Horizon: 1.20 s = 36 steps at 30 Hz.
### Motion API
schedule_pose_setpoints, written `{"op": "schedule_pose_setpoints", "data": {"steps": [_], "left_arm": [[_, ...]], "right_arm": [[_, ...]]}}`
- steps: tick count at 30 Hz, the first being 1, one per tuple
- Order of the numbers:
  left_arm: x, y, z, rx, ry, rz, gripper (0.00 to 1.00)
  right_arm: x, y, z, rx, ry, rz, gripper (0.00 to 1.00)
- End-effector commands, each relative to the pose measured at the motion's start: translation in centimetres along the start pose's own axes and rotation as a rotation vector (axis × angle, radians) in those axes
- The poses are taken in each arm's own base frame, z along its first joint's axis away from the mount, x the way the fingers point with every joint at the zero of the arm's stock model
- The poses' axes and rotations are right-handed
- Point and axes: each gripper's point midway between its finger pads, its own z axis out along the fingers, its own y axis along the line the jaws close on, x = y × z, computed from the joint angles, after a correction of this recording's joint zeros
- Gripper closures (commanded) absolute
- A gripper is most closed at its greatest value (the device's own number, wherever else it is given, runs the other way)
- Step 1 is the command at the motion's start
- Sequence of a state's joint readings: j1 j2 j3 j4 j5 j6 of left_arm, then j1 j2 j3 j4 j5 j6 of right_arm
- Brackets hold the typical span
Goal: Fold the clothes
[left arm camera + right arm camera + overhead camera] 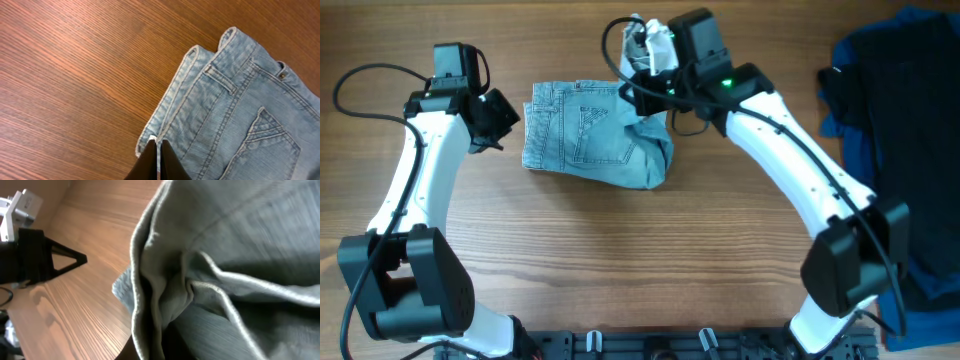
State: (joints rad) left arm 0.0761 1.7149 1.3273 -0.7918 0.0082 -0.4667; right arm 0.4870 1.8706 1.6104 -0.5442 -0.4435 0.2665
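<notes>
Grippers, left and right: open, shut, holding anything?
Left gripper: shut, holding nothing, beside the edge of the denim shorts.
Right gripper: shut on a bunched fold of the shorts.

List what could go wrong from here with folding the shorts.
The right gripper pinches a bunched wad of the shorts; the fold may land crumpled. The left gripper is shut at the edge, apparently holding nothing, so the shorts may drag instead of folding. The right arm passes close to the dark garments and might snag them.

Light blue denim shorts (582,140) folded, right end bunched up.
</notes>
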Motion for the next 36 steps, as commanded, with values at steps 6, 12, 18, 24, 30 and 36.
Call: {"op": "schedule_pose_setpoints", "data": {"steps": [6,12,18,24,30,36], "left_arm": [[-0.6,1.5,-0.3,-0.075,-0.030,0.012,0.91],[-0.6,1.7,-0.4,-0.087,-0.031,0.012,0.88],[-0.6,1.7,-0.4,-0.088,-0.030,0.012,0.88],[-0.3,1.9,-0.4,-0.095,-0.017,0.012,0.87],[-0.2,2.0,-0.4,-0.097,-0.014,0.012,0.85],[-0.2,2.0,-0.4,-0.097,-0.013,0.012,0.85]], "right_arm": [[1.3,2.3,6.5,-0.060,0.025,0.047,0.96],[2.8,3.3,10.3,-0.091,0.038,0.070,0.96],[3.7,4.4,12.5,-0.119,0.038,0.067,0.96],[3.7,5.8,13.6,-0.154,0.012,0.051,0.96],[3.7,6.3,13.9,-0.138,-0.004,0.042,0.95],[4.2,6.8,14.2,-0.128,-0.001,0.033,0.81]]}}
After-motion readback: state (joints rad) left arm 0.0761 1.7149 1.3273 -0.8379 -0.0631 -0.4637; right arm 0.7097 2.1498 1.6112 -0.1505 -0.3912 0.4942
